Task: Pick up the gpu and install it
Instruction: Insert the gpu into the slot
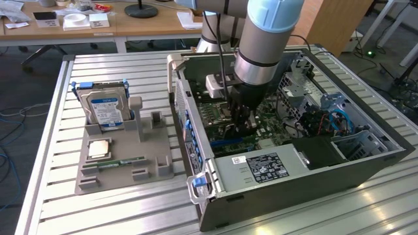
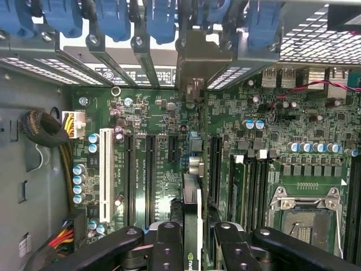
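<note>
- Exterior view is showing the silver slatted metal table (image 1: 117,210) carrying the open dark grey tower computer case (image 1: 365,164), which is lying on its side with its interior facing up.
- The grey and pale blue robot arm (image 1: 261,44) is pointing straight down into that case, over the green motherboard (image 2: 158,118).
- The gpu (image 2: 192,203), a thin dark flat card with a green logo near the grip, is appearing edge-on in the wrist view. It is hanging inside the case just above the board, over the row of long black expansion slots (image 2: 151,169). Whether its lower edge is touching a slot I cannot tell.
- The black two-fingered end effector (image 2: 196,227) is clenching the gpu across its flat sides, with its fingers (image 2: 167,248) sitting on either face of the card.
- Judging from this, the pick-up is looking done and the install step is the one in hand, with the card hovering at the slots.
- Seating it is probably calling for the card's edge lying parallel to one slot and its far end lining up with the rear openings under the blue plastic latches (image 2: 163,22). Then it is needing a straight, even push, since any tilt is risking a jammed connector.
</note>
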